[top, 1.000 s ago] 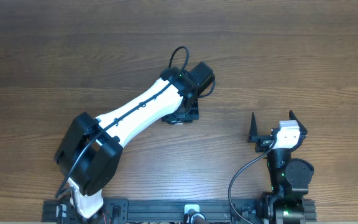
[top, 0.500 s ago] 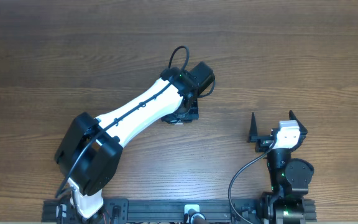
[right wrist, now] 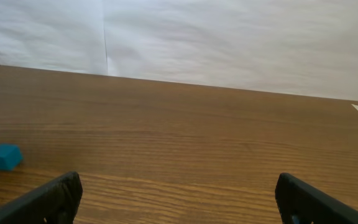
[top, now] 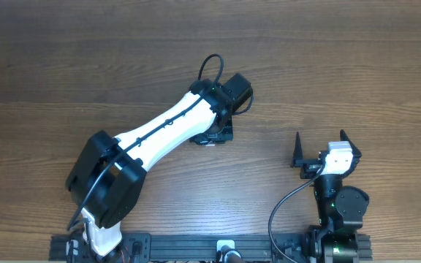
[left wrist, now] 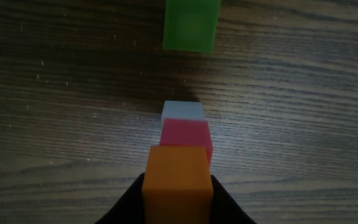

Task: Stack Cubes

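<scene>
1. The left tool (left wrist: 178,202) is closed on the orange cube (left wrist: 178,183), with one finger pressed against each side of it.
2. The orange cube sits directly above the red cube (left wrist: 187,134), and a pale cube (left wrist: 183,111) shows beyond the red one. The three appear to form one column, though it cannot be told whether the orange cube rests on the red one or hangs just over it.
3. The green cube (left wrist: 191,23) lies on the desk (top: 342,58), apart from the column and not stacked.
4. The right wrist view shows a blue cube (right wrist: 5,156) on the desk. It cannot be told whether this is the pale cube.
5. The right tool (right wrist: 182,202) is near its base at the near right, spread wide and holding nothing.
6. Judged from this, the stacking is well along: two cubes seem to be placed and the third is at the top. What is left is to let go of the orange cube cleanly and then add the green cube, and the blue one if it is a separate cube.
</scene>
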You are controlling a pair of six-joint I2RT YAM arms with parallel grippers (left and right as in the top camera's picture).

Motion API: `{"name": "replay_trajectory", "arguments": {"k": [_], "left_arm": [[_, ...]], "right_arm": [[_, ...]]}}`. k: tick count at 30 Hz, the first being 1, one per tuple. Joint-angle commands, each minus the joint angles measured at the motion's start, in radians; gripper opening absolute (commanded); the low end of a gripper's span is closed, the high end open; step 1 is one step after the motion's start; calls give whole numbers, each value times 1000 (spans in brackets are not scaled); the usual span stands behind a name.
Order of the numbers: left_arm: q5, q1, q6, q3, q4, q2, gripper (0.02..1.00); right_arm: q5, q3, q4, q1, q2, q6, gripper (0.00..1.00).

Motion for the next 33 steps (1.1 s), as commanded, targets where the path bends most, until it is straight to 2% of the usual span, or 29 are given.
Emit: {"name": "replay_trajectory", "arguments": {"k": [1,7,12,17,21,24,26,33], "left_arm": [[-12,1,11,10,3,14,145],[-12,1,11,10,7,18,167],[-12,1,11,10,7,18,371],[-13,1,11,10,7,18,487],[-19,1,11,10,6,18,680],[-50,1,-16,10,6,-6,886],[-71,3,-38,10,12,-41,954],[-145,77,-42,10,57,-205,982]], "right_arm": [[9,-5,-4,5,-10,-5,991],[9,-5,-4,5,-10,-5,993],[9,-5,-4,5,-10,-5,993],[9,-5,-4,5,-10,-5,991],[9,-5,-4,5,-10,-5,991],[9,-5,-4,5,-10,-5,991],[9,-5,-4,5,-10,-5,991],[9,-5,-4,5,-10,-5,987]]}}
